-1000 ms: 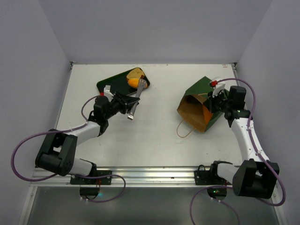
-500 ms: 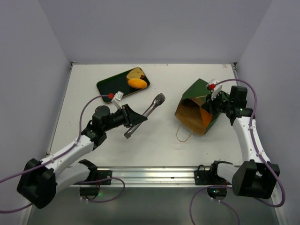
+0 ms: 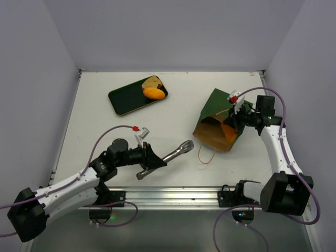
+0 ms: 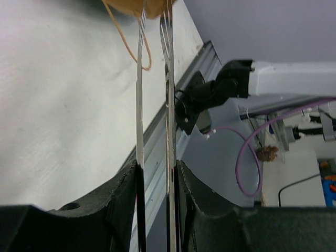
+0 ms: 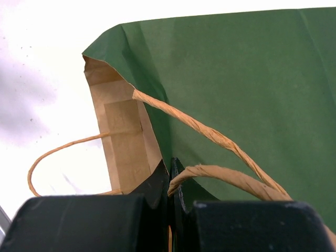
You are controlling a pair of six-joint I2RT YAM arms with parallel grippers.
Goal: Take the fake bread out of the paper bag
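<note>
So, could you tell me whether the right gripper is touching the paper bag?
Touching. The right wrist view shows the right gripper shut on the paper bag at its open rim.

Two breads on tray, one bag

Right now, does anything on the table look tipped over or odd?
The paper bag lies on its side, mouth gaping, one string handle trailing on the table; the right gripper pinches its rim.
</note>
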